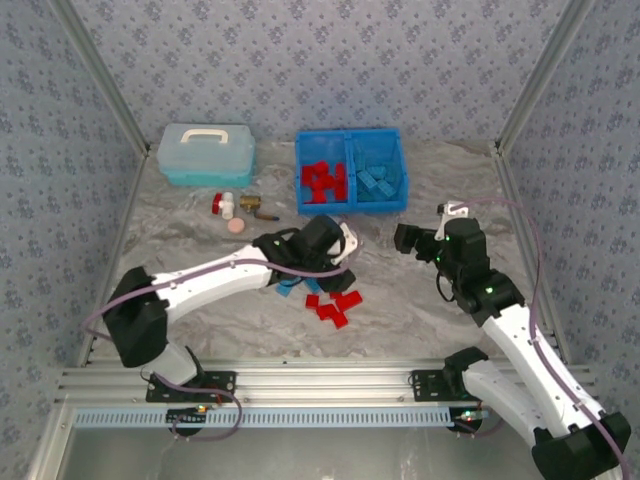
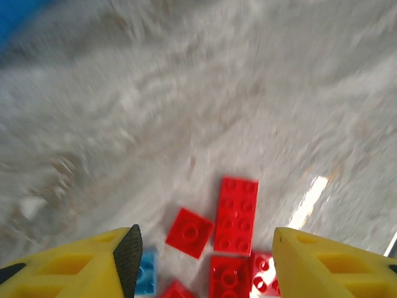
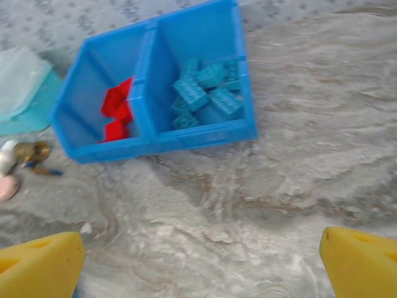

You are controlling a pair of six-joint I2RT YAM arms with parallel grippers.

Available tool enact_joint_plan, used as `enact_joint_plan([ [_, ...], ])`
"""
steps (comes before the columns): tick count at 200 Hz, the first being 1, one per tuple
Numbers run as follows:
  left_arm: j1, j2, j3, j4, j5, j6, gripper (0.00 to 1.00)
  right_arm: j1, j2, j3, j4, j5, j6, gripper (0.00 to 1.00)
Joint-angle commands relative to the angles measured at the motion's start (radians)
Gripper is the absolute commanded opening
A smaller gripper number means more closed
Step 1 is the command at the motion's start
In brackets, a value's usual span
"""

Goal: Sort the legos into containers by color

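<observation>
1. The left gripper (image 1: 343,245) (image 2: 205,248) is keeping its yellow fingers (image 2: 93,267) apart. It is holding nothing.
2. Loose red legos (image 1: 335,305) (image 2: 236,214) are lying on the table (image 1: 430,320) just in front of it. A blue lego (image 2: 147,273) is peeking out beside the left finger, half hidden.
3. The far part of the table is looking blurry in the left wrist view.
4. The bin (image 1: 350,208) (image 3: 186,139) is sitting at the back. Red bricks (image 1: 323,180) (image 3: 118,105) are lying in its left side and blue bricks (image 1: 378,180) (image 3: 205,93) in its right side. In the right wrist view the bin's wall is hiding most of the red ones.
5. The right gripper (image 1: 405,238) (image 3: 201,254) is pointing toward the bin with its fingers wide apart. It is holding nothing. The picture edge is cutting off both fingers.
</observation>
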Motion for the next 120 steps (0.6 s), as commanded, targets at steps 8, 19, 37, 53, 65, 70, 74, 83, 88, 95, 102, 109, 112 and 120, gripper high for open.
enact_joint_plan([
  [8,-0.019,0.08,0.019,0.017,0.049,-0.019,0.59,-0.061,-0.036,-0.037,-0.004,-0.006,0.087,1.0],
  [19,-0.02,0.123,0.048,0.009,0.08,-0.01,0.59,-0.074,-0.048,-0.046,-0.01,-0.023,0.095,1.0],
  [37,-0.026,0.183,0.08,0.002,0.092,-0.017,0.59,-0.085,-0.077,-0.051,-0.035,-0.023,0.097,1.0],
  [53,-0.035,0.219,0.084,0.0,0.046,-0.017,0.6,-0.093,-0.102,-0.057,-0.055,-0.015,0.097,1.0],
  [65,-0.041,0.241,0.087,0.0,0.02,-0.017,0.6,-0.098,-0.121,-0.068,-0.059,-0.011,0.099,1.0],
  [70,-0.044,0.249,0.09,-0.001,0.018,-0.013,0.6,-0.099,-0.126,-0.074,-0.058,-0.012,0.101,1.0],
  [74,-0.046,0.257,0.093,-0.003,0.016,-0.013,0.6,-0.101,-0.13,-0.079,-0.056,-0.012,0.104,1.0],
  [83,-0.052,0.273,0.1,-0.007,0.013,-0.009,0.6,-0.104,-0.134,-0.085,-0.053,-0.014,0.106,1.0],
  [88,-0.057,0.281,0.103,-0.01,0.013,-0.003,0.6,-0.105,-0.134,-0.088,-0.051,-0.016,0.11,1.0],
  [95,-0.065,0.292,0.106,-0.012,0.007,0.002,0.6,-0.107,-0.134,-0.088,-0.05,-0.021,0.11,1.0],
  [102,-0.071,0.301,0.112,-0.016,-0.002,0.006,0.6,-0.108,-0.133,-0.089,-0.049,-0.025,0.113,1.0],
  [109,-0.077,0.307,0.114,-0.015,-0.006,0.013,0.6,-0.112,-0.133,-0.089,-0.047,-0.028,0.117,1.0],
  [112,-0.079,0.311,0.113,-0.014,-0.01,0.013,0.6,-0.113,-0.134,-0.088,-0.045,-0.03,0.119,1.0],
  [120,-0.084,0.317,0.113,-0.006,-0.016,0.014,0.6,-0.114,-0.134,-0.087,-0.042,-0.033,0.12,1.0],
])
